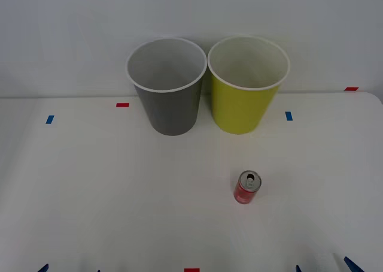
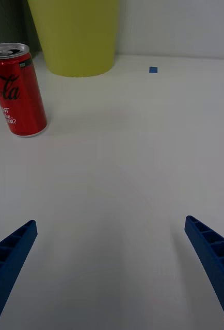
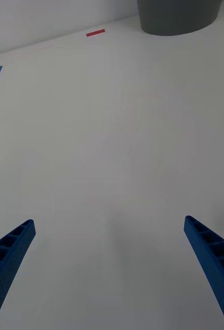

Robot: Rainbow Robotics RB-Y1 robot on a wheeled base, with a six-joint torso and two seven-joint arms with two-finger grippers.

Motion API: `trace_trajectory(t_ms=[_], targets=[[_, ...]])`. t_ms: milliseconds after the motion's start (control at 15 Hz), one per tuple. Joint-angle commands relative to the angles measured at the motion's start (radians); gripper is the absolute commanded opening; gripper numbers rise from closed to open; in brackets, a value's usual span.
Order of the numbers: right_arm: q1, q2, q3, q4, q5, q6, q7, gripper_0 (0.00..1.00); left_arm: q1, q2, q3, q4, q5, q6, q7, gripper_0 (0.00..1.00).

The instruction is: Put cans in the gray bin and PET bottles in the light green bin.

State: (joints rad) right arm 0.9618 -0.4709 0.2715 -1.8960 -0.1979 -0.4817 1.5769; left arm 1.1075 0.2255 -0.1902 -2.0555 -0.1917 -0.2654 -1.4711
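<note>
A small red can (image 1: 246,187) with a silver top stands upright on the white table, in front of the light green bin (image 1: 246,86). The gray bin (image 1: 168,89) stands just left of the green one at the back of the table. My right gripper (image 1: 323,267) sits at the table's near right edge, open, with nothing between its fingers; its wrist view has the can (image 2: 17,90) ahead and the green bin (image 2: 76,36) behind it. My left gripper (image 1: 69,269) is open at the near left edge, and the gray bin (image 3: 179,15) lies far ahead of it.
Small blue tape marks (image 1: 49,119) (image 1: 289,115) and red tape marks (image 1: 122,105) (image 1: 351,88) (image 1: 191,270) lie flat on the table. A white wall rises right behind the bins. The table's right edge curves away near the red mark at far right.
</note>
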Motion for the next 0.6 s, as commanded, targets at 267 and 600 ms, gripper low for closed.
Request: trace_trajectory(t_ms=[267, 600], targets=[[0.0, 0.0, 0.0, 0.0, 0.0, 0.0, 0.0, 1.0, 0.0, 0.0, 0.0, 0.0, 0.0, 0.0, 0.0, 1.0], [0.0, 0.0, 0.0, 0.0, 0.0, 0.0, 0.0, 1.0, 0.0, 0.0, 0.0, 0.0, 0.0, 0.0, 0.0, 1.0]])
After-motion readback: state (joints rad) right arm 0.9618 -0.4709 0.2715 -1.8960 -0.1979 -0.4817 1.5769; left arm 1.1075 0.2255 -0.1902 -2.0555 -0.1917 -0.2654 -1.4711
